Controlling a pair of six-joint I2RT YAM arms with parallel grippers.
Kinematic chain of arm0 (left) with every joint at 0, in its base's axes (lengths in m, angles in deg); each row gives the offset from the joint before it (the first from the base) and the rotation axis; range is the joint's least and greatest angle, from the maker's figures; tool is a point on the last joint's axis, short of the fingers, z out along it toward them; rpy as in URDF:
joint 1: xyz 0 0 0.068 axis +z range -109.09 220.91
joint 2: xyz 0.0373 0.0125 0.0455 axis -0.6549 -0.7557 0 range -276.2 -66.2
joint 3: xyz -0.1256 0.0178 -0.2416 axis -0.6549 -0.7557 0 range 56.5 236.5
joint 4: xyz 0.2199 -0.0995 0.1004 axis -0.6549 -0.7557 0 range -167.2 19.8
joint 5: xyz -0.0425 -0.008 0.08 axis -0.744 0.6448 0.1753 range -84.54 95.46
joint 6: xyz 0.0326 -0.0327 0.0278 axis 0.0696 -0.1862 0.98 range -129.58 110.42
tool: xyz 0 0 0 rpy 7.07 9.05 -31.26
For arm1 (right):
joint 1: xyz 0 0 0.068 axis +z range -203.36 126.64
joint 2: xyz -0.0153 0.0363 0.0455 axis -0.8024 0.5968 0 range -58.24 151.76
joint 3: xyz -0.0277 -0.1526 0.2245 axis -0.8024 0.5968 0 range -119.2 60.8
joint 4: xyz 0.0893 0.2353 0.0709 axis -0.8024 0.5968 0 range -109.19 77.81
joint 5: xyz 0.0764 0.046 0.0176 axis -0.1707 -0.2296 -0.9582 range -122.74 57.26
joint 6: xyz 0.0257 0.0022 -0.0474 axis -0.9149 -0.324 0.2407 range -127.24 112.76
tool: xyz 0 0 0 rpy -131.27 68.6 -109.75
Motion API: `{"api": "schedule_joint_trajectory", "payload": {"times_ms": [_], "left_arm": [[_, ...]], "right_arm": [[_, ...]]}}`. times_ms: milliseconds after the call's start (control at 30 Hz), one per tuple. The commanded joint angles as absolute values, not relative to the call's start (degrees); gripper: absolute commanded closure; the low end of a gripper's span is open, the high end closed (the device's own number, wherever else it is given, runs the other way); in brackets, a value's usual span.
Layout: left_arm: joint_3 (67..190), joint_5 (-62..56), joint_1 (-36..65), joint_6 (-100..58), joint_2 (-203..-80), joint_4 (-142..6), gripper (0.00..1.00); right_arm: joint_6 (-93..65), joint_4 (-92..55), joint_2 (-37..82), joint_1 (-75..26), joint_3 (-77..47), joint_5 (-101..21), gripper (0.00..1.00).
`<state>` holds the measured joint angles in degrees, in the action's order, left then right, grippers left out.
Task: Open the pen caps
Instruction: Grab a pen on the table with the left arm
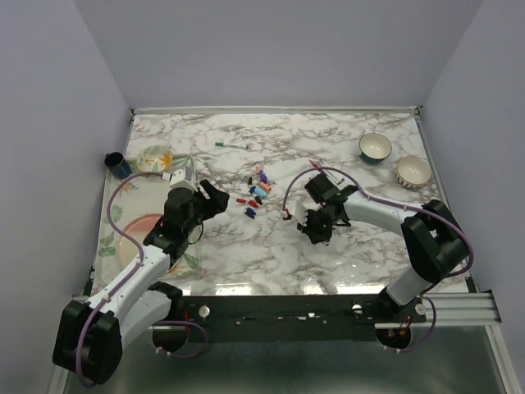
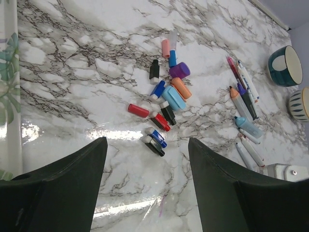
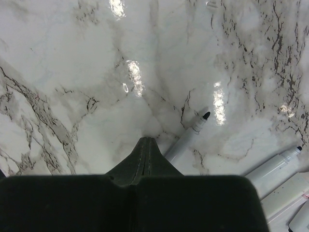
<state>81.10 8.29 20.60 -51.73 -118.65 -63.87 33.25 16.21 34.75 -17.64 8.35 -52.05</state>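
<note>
The pen caps (image 1: 256,194) lie loose in a small cluster at the middle of the marble table: red, blue, orange, purple, pink and black stubs (image 2: 164,104). My left gripper (image 1: 215,198) hovers just left of the cluster. It is open (image 2: 147,143) with nothing between its fingers, and the nearest blue and black caps (image 2: 155,140) lie just beyond the tips. My right gripper (image 1: 317,235) is shut and empty (image 3: 146,140), low over the table right of the caps. An uncapped white pen with a black tip (image 3: 189,134) lies beside its tips, not gripped.
More uncapped pens (image 2: 245,108) lie right of the caps. A green pen (image 1: 232,145) lies farther back. Two bowls (image 1: 375,148) (image 1: 413,171) stand at the back right. A dark cup (image 1: 116,164), a floral plate (image 1: 154,157) and a pink plate (image 1: 135,231) are on the left.
</note>
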Motion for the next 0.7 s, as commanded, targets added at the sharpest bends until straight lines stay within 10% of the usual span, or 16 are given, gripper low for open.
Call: {"api": "schedule_joint_trajectory", "payload": {"times_ms": [0, 667], "left_arm": [[80.4, 8.3, 21.1, -50.5, -117.4, -65.5, 0.23], [82.1, 10.6, 21.4, -49.9, -118.4, -67.6, 0.12]], "right_arm": [[33.8, 15.4, 34.9, -19.3, 8.6, -47.2, 0.99], [37.1, 17.7, 30.1, -19.7, 8.8, -54.6, 0.94]]}}
